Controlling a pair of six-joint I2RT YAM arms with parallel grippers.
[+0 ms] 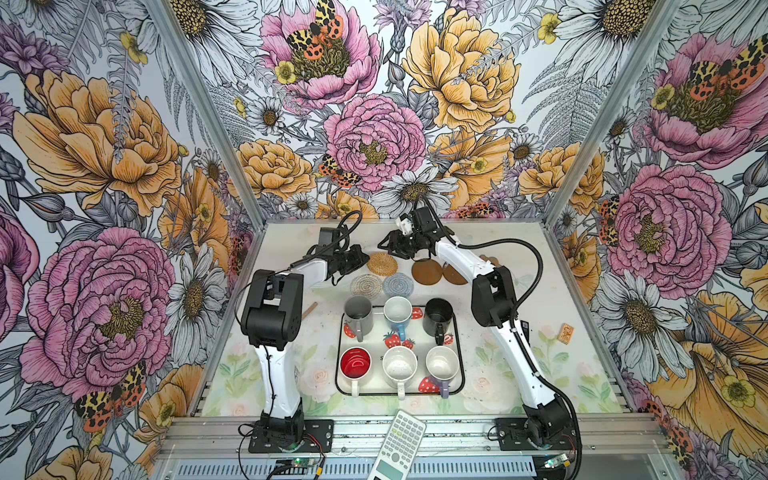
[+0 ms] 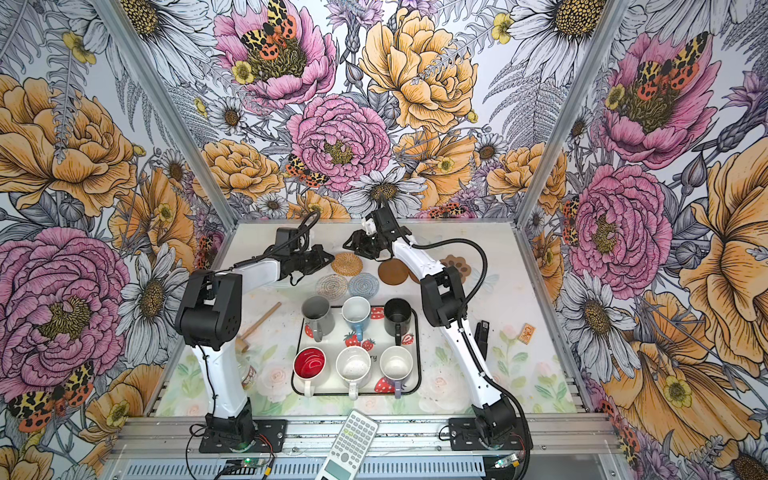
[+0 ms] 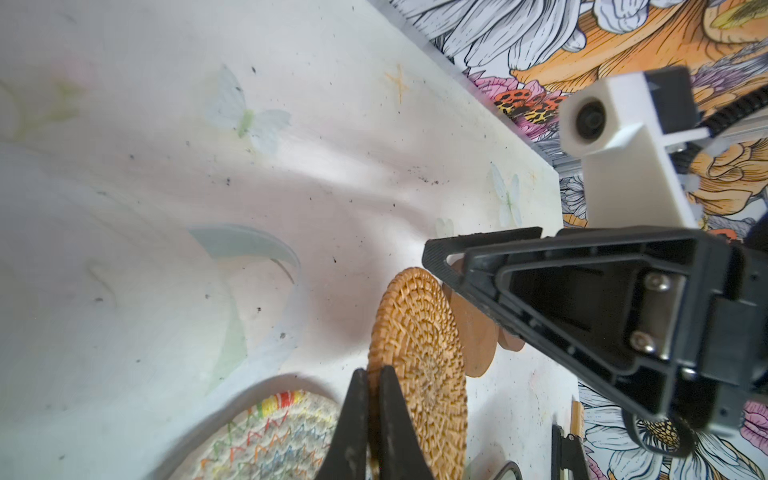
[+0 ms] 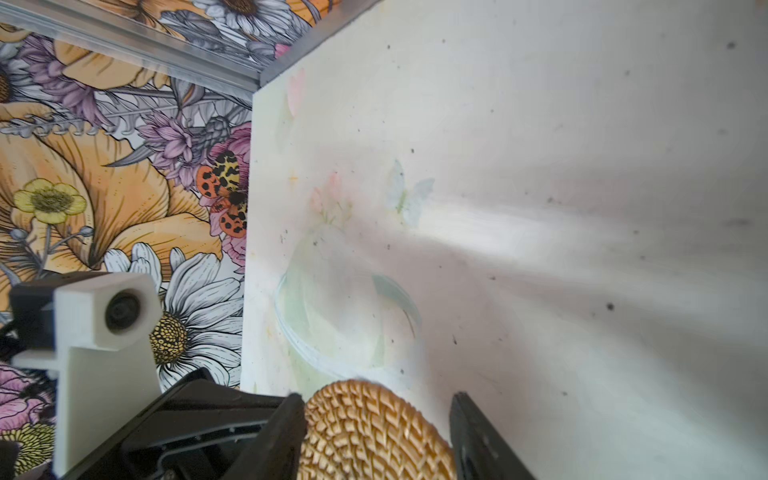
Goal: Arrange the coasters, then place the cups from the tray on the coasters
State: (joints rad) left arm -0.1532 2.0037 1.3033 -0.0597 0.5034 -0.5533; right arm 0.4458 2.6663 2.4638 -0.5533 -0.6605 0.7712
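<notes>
six cups (image 1: 400, 362) sit on the tray (image 1: 415, 330). beyond it, my left gripper (image 3: 370, 376) is pinched tight on the left edge of the rattan coaster (image 3: 419, 353), while my right gripper (image 4: 376, 401) stands with jaws apart around its far-right edge.

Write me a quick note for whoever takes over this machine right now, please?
Left gripper: shut on the rattan coaster's edge.
Right gripper: open, jaws either side of that coaster.
Whitish coaster, blue-grey coaster, brown discs and paw coaster lie past the tray's far edge.
All six cups stand in the tray.
Done: no cup on a coaster yet.
Left: finish arranging coasters, then set each cup on one.
</notes>
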